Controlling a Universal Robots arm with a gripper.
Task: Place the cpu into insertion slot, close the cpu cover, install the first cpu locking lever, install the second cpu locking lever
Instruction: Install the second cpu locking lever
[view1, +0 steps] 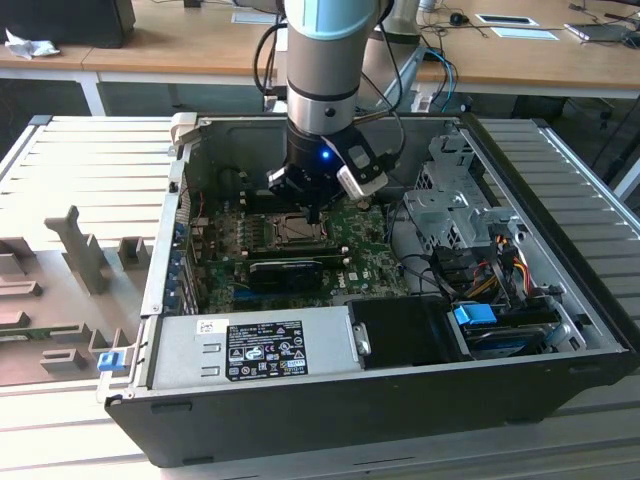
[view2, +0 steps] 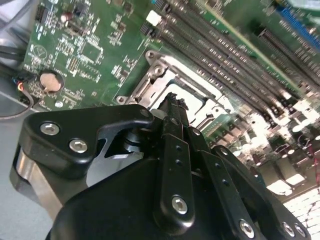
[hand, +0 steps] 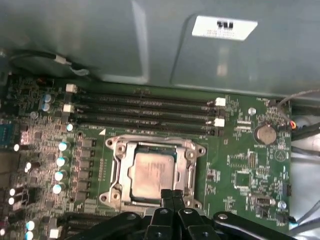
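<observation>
The cpu (hand: 152, 171), a pale silver-grey square, lies flat in the insertion slot (hand: 116, 181) on the green motherboard. The silvery cpu cover (hand: 192, 161) lies down around the chip, which shows through its window. My gripper (hand: 172, 193) is shut, its black fingertips pressed together with nothing between them, right at the socket's edge. In the second wrist view the gripper (view2: 173, 101) tip hovers just over the cover's (view2: 155, 80) rim. In the exterior view the gripper (view1: 316, 212) reaches down into the open computer case onto the slot (view1: 290, 231).
Long dark memory slots (hand: 145, 107) run beside the socket, and a coin battery (hand: 264, 134) sits nearby. A black expansion card (view1: 287, 270), a power supply (view1: 255, 345), a drive cage (view1: 455, 205) and cable bundles (view1: 490, 265) crowd the case, whose walls (view1: 180, 215) enclose everything.
</observation>
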